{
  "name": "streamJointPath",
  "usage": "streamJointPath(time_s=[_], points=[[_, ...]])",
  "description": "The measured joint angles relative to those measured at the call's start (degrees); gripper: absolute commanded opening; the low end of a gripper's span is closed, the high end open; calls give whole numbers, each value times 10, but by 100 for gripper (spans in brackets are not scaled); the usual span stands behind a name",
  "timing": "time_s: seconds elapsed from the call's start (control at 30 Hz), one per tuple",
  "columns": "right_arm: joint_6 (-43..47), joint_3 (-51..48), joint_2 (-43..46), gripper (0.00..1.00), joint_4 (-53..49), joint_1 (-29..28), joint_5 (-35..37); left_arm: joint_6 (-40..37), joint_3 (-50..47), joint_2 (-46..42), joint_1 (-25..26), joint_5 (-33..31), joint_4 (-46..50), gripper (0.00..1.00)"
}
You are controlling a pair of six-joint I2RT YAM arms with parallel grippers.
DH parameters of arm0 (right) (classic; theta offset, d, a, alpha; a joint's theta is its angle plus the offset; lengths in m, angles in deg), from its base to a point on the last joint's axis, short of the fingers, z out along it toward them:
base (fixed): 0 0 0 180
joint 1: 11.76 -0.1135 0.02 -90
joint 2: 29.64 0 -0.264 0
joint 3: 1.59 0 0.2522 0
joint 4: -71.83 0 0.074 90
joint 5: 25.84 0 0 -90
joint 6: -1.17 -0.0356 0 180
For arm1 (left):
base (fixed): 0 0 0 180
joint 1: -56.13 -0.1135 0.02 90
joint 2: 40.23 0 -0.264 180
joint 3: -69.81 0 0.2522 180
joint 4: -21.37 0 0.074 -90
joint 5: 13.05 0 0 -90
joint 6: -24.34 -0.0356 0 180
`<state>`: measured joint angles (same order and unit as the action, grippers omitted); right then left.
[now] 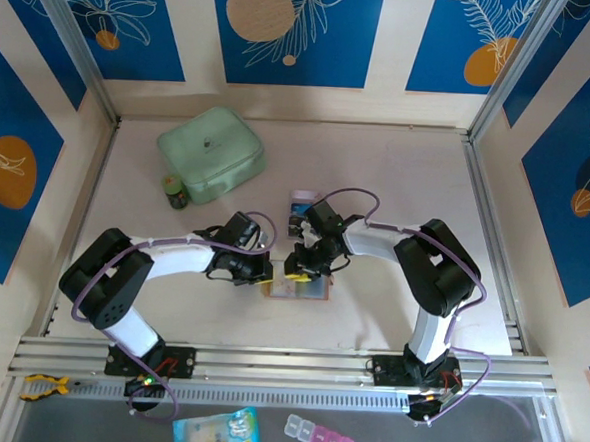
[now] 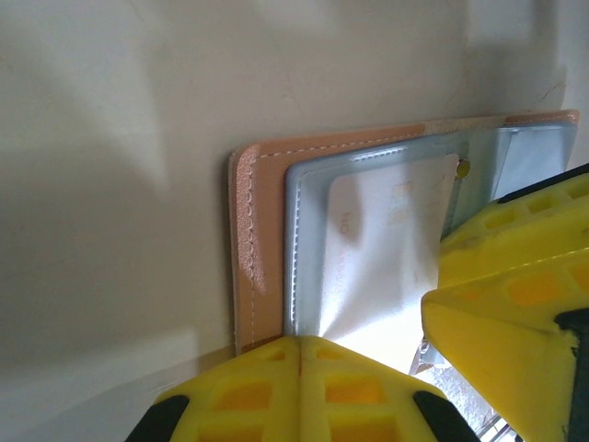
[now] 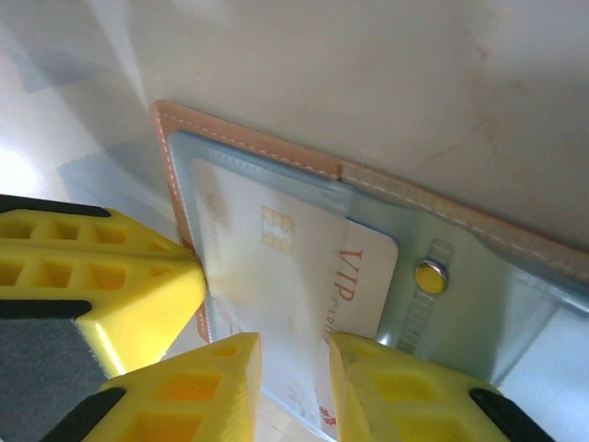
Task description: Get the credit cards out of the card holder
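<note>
Pinning the card holder [image 3: 258, 147], left fingers [image 2: 248, 387] together; right fingers [image 3: 230, 378] apart above its card [image 3: 304, 267]; mint case [image 1: 211, 153] behind.

Top external: sat high behind arm bases [image 1: 146, 357], looked down and forward over whole table [image 1: 407, 188]; far, wide. Card holder [image 1: 296, 286] small near centre.

Left wrist: very close over card holder [image 2: 253, 239], looked steeply down at its stitched corner from left arm's side.

Right wrist: equally close, faced same open card holder [image 3: 248, 143] from right arm's side.

Both wrist views shared grey pocket [image 2: 304, 230] and pale card [image 2: 377, 239], seen from opposing directions.
</note>
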<state>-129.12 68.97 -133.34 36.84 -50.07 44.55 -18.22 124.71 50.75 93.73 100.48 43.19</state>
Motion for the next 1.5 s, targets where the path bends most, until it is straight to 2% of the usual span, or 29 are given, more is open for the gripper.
streamJointPath(time_s=[0.43, 0.83, 1.5], points=[[24, 9, 16, 28, -39, -3, 36, -1, -5, 0, -3, 4, -7, 2], [24, 1, 50, 28, -39, 3, 28, -11, 16, -2, -5, 7, 23, 1], [24, -7, 49, 28, -33, 17, 18, -9, 29, 30, 3, 32, -3, 0]])
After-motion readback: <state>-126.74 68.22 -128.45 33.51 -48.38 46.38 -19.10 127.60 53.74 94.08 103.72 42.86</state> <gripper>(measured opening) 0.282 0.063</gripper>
